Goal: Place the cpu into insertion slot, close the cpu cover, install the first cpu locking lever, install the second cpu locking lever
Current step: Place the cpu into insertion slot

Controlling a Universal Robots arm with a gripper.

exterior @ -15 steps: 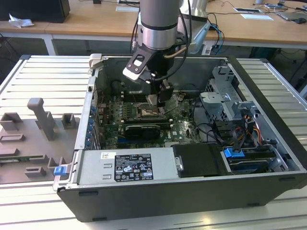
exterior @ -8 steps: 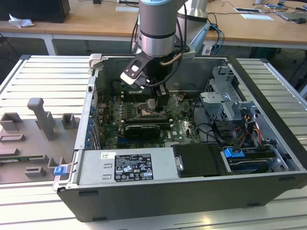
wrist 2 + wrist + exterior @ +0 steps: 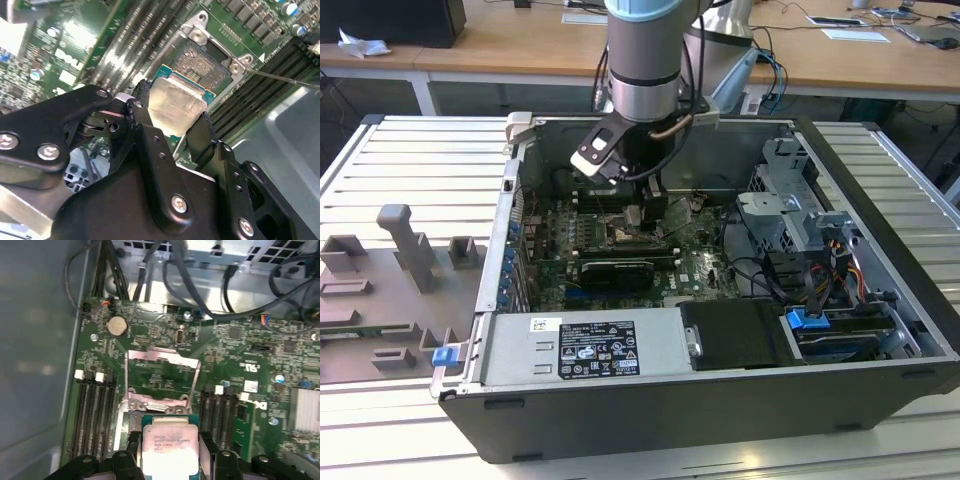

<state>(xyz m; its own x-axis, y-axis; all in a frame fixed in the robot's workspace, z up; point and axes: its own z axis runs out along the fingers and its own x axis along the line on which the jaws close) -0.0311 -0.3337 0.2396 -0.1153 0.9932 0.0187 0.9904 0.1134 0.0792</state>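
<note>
Jaws of the gripper [image 3: 653,205] are clamped on the cpu [image 3: 177,102] by two opposite edges. This holds it level just above the slot [image 3: 206,62], probably for a flat, square seating. The cover [image 3: 162,375] is swung open, leaving the socket free.
</note>
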